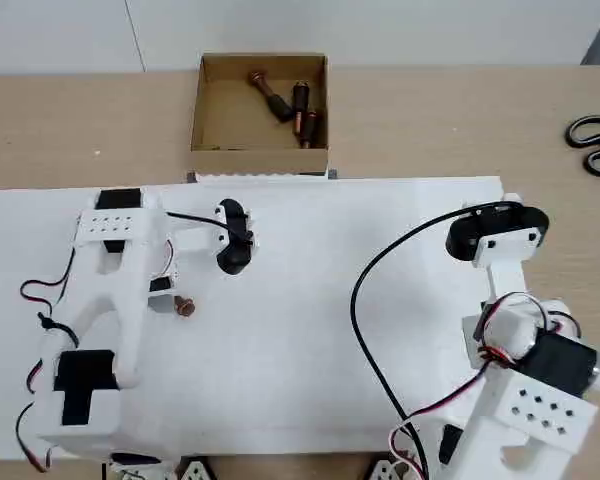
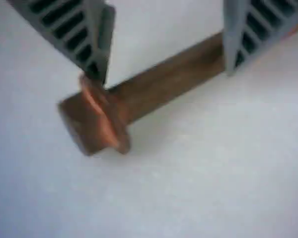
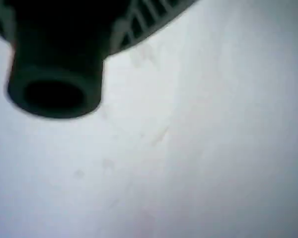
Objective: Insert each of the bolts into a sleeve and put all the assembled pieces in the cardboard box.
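The left arm leans out over the white sheet, and the left gripper stands open over a copper bolt that lies flat on the sheet. The jaws straddle the bolt roughly along its length. One finger touches the flange at the head, and the other sits in front of the far end of the shank. I judge this to be a set-up for a pickup and not a grip, since the bolt rests on the sheet with its shadow under it. From above, the bolt is a small copper spot just beside the arm and the fingers are tucked beneath the arm. The left wrist view adds the contact at the flange and the spread of the jaws.

Farther back, between the two arms, the cardboard box stands on the wooden table just past the sheet's far edge. It holds several assembled pieces, so part of the job looks done.

The right arm rises near the sheet's right edge, well apart from the bolt. The right gripper is closed on a black sleeve, whose open bore faces the wrist camera above bare sheet. It is probably held ready to receive the bolt. The high view gives the arm's position, and the right wrist view gives the sleeve and the way it points.

Scissors lie at the table's right edge, away from the work
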